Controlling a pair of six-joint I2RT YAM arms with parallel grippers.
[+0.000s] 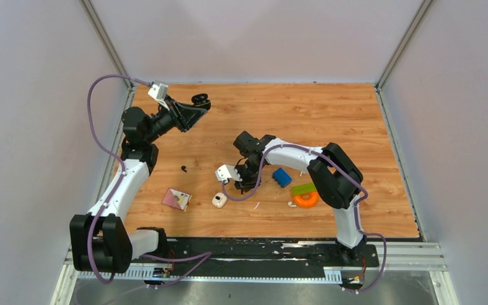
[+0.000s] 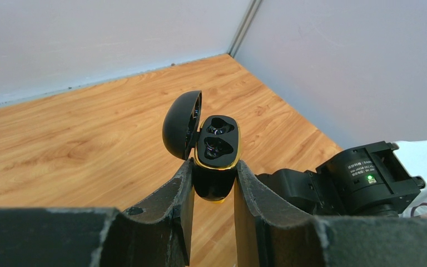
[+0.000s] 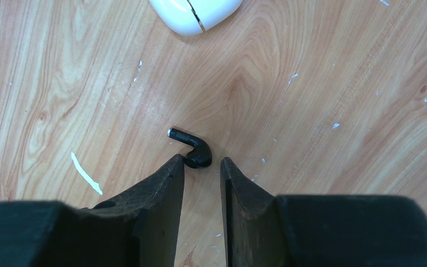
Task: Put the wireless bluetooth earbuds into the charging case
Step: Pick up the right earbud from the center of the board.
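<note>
Up at the far left of the table (image 1: 330,114), the left gripper (image 2: 214,167) is lifted off the wood and clamped tight on the lower half of the black charging case (image 2: 217,146). The case stands upright between the fingers, its lid swung open to one side, and a gold rim runs round its two wells, both empty. The right arm is bent down near the middle of the table, and the right gripper (image 3: 202,164) points at the boards with its jaws only a narrow gap apart, gripping nothing. A black earbud (image 3: 192,149) lies on the wood right at the fingertips, its rounded head at the mouth of the gap and seemingly against one tip, its stem reaching away from the jaws. A second black earbud (image 1: 183,169) lies loose on the wood between the two arms, well apart from both grippers. A white case (image 1: 219,200) sits near the right gripper, closed as far as I can see, with a pink-and-white card (image 1: 176,199) beside it. On the other side of that arm are a blue block (image 1: 282,176) and a green block (image 1: 304,189) just beside an orange ring (image 1: 305,199)
</note>
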